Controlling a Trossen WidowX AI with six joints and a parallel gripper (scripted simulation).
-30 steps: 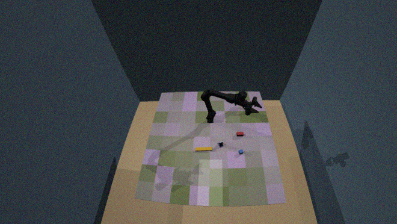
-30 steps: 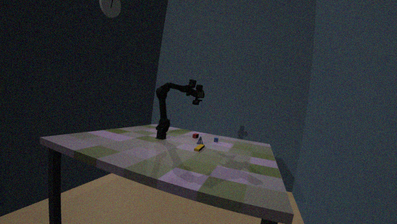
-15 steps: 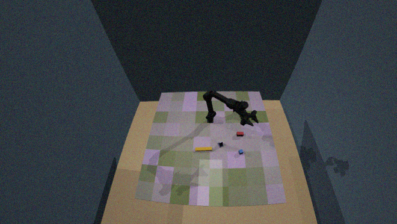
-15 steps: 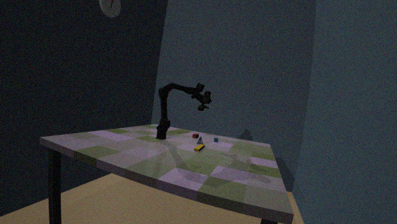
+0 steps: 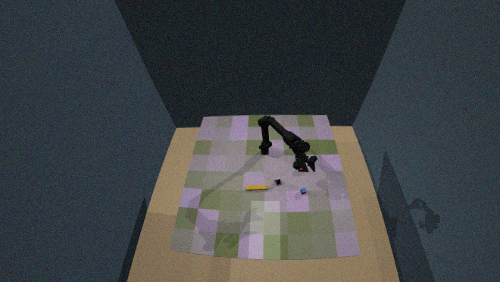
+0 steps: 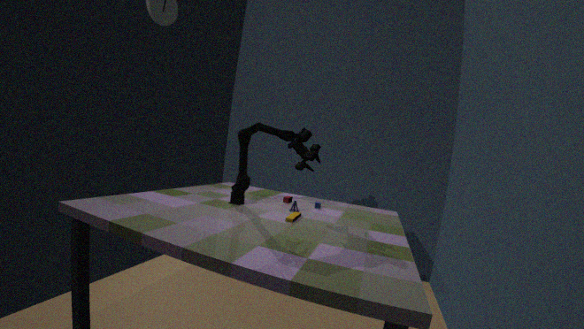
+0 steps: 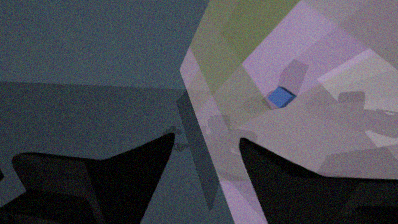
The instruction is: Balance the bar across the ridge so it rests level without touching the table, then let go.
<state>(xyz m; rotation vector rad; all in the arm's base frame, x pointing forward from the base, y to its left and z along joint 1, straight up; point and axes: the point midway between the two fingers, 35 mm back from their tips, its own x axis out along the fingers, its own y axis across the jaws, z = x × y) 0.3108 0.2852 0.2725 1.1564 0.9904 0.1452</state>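
Note:
The yellow bar (image 5: 256,187) (image 6: 293,217) lies flat on the table (image 5: 322,242) (image 6: 146,221). The ridge (image 5: 278,182) (image 6: 294,206) is a small dark stand just right of the bar in the top view; nothing rests on it. My gripper (image 5: 310,170) (image 6: 317,166) (image 7: 206,139) is open and empty, high above the table, away from the bar and on the ridge's far side from it. The bar and the ridge are not in the wrist view.
A small blue cube (image 5: 303,191) (image 6: 318,205) (image 7: 281,97) sits right of the ridge in the top view. A red block (image 5: 301,169) (image 6: 288,199) lies behind the ridge; the gripper mostly hides it in the top view.

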